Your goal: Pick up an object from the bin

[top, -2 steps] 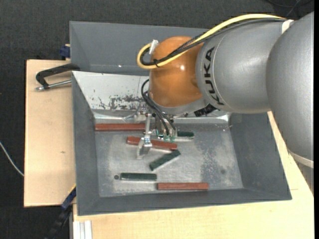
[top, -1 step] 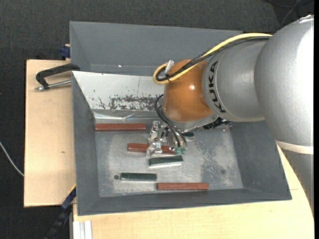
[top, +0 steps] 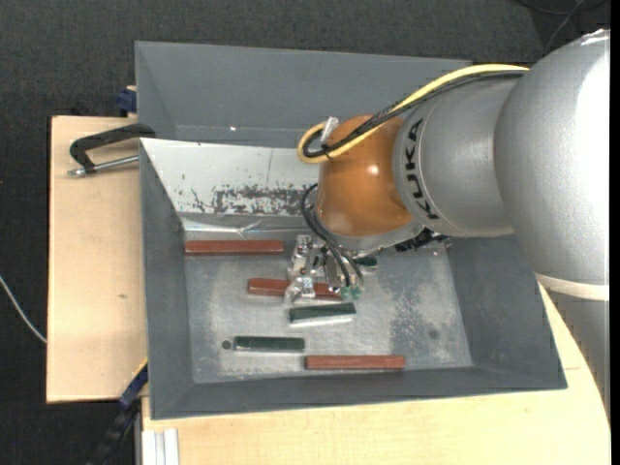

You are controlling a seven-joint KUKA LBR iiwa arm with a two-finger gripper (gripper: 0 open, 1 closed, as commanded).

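Grey bin (top: pixel 161 269); gripper (top: pixel 315 277) over central red-brown bar (top: pixel 263 286)

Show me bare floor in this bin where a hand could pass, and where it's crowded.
Widest bare floor lies right of the gripper, to the right wall. A smaller patch lies left, between the long red-brown bar and the dark green bar. Crowded: under the gripper, where a short red-brown bar and another green bar lie close.

Bulky silver-grey arm (top: pixel 552 134), smooth rounded casing. Black KUKA lettering (top: pixel 418 177) on the wrist segment. Glossy orange dome cover (top: pixel 358 187) at the end. Yellow and black cables (top: pixel 431 89) loop across the cover. Small metallic claw (top: pixel 315 281), thin wires around it.
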